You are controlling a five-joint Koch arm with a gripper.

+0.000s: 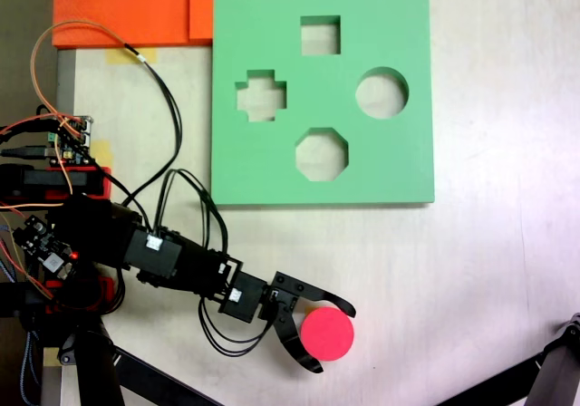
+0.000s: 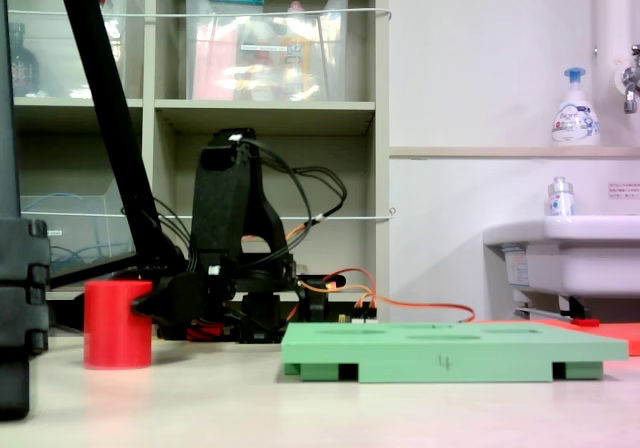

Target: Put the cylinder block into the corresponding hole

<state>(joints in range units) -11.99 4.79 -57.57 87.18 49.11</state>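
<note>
Jaws spread around the cylinder block (image 1: 327, 334) from above; the side camera shows it standing upright.

Short red-pink foam cylinder block (image 1: 328, 334): left rim covered by black gripper (image 1: 332, 338) in top-down fixed view; contact with either jaw not discernible. Side fixed view: one gripper tip visible in front of cylinder block's right edge. Flat green foam board (image 2: 455, 350) seen edge-on there, cutout shapes unreadable; circular hole (image 1: 381, 93) clear from above. Orange foam sheets (image 1: 136, 7) cut by top edge. Black tripod leg (image 1: 553, 374) cut by lower right corner.
</note>
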